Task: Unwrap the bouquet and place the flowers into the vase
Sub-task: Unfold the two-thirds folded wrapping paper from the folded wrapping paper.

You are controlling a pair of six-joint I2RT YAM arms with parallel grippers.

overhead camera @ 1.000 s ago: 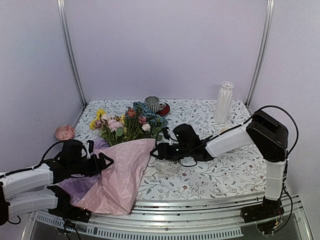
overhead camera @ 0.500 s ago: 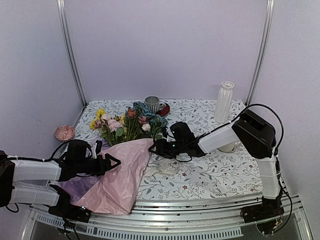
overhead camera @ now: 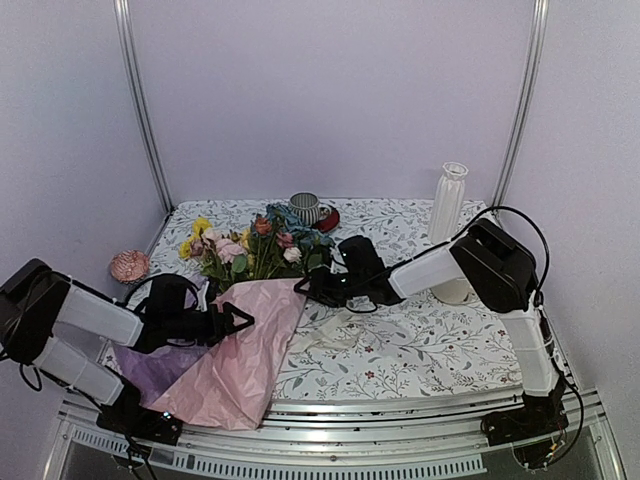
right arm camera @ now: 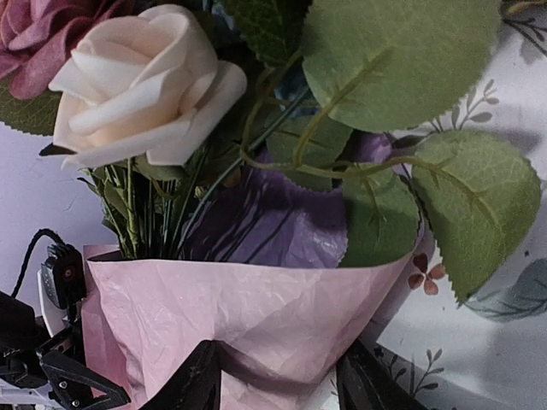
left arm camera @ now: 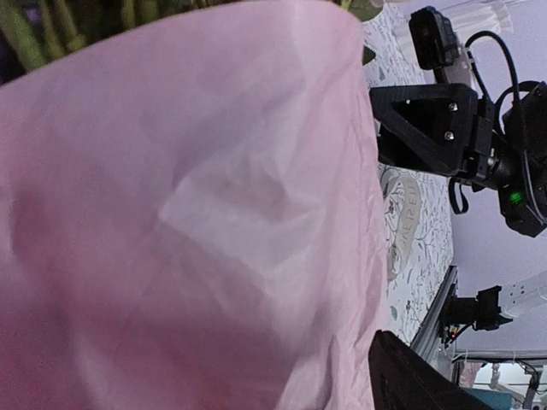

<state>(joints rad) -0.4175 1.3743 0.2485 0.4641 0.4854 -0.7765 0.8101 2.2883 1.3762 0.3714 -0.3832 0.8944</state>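
Tissue paper (overhead camera: 240, 345) crinkled and pink, vase (overhead camera: 447, 204) slim, ribbed, white

The bouquet (overhead camera: 243, 345) lies on its side at the left of the flower-printed tabletop (overhead camera: 420, 350), its crinkled pink tissue, purple inside, fanning out to the near edge. The flowers (overhead camera: 255, 248), yellow, pink, cream, orange and dusty blue blooms on green leafy stems, emerge from the wrap's far end. The vase (overhead camera: 447, 205), tall, white and ribbed, stands upright at the back right, well apart.
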